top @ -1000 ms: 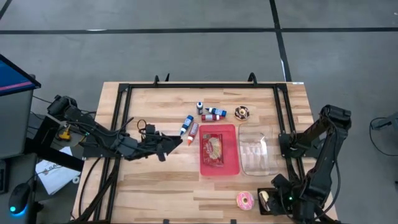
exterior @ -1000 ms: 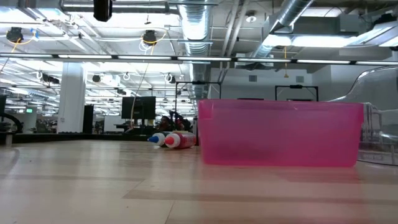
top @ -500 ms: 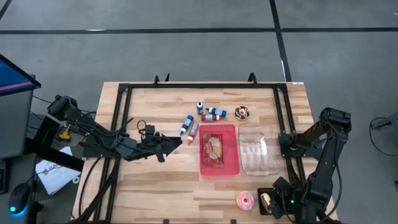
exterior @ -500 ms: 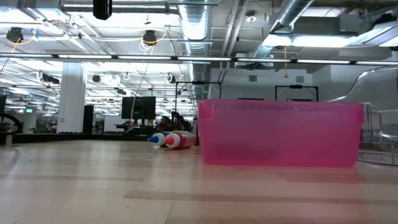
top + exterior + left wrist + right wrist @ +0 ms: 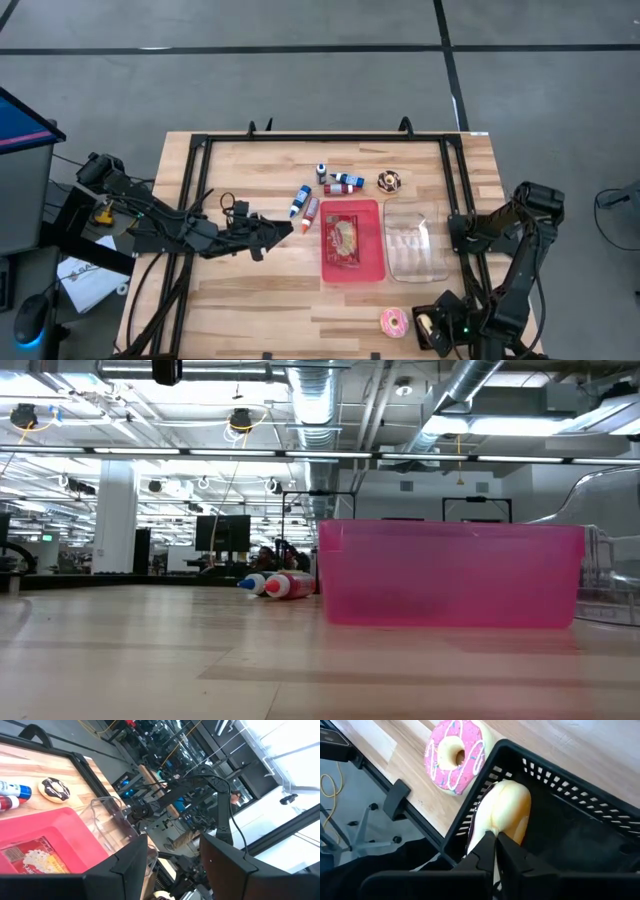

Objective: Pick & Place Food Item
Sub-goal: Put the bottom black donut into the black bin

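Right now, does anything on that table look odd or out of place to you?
Slightly. The pink donut lies loose on the wood beside the black basket, not in it, close to the table's near edge. Two of the small bottles behind the red tray lie tipped over. Nothing looks spilled or broken.

Two doughnuts (image 5: pixel 394 321), two trays (image 5: pixel 352 242), five bottles (image 5: pixel 300 201)
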Motion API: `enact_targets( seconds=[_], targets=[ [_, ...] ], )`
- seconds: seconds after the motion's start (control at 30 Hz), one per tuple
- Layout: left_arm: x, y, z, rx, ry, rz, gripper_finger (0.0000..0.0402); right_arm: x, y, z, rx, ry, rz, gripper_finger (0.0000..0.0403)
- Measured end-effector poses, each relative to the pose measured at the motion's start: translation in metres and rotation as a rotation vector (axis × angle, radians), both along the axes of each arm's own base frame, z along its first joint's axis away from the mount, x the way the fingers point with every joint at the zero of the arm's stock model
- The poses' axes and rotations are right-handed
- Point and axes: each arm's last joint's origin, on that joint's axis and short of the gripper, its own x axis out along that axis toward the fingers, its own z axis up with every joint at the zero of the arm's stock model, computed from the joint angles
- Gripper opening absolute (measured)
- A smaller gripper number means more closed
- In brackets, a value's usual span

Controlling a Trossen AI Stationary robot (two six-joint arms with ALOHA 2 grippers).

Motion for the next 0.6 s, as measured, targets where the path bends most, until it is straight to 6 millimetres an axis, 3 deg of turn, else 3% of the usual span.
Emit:
enact_targets(
  seconds=[0.27, 0.6],
  targets=[
    [0.0, 0.0, 0.0, -0.002, -0.004, -0.008, 0.0177, -0.008, -0.016, 0.017, -0.031, 0.026, 0.016, 0.0048],
    [0.0, 0.0, 0.0, 0.003, -0.003, -0.008, 0.0177, -0.023, -0.021, 0.025, -0.039, 0.081, 0.071, 0.0052]
  ],
)
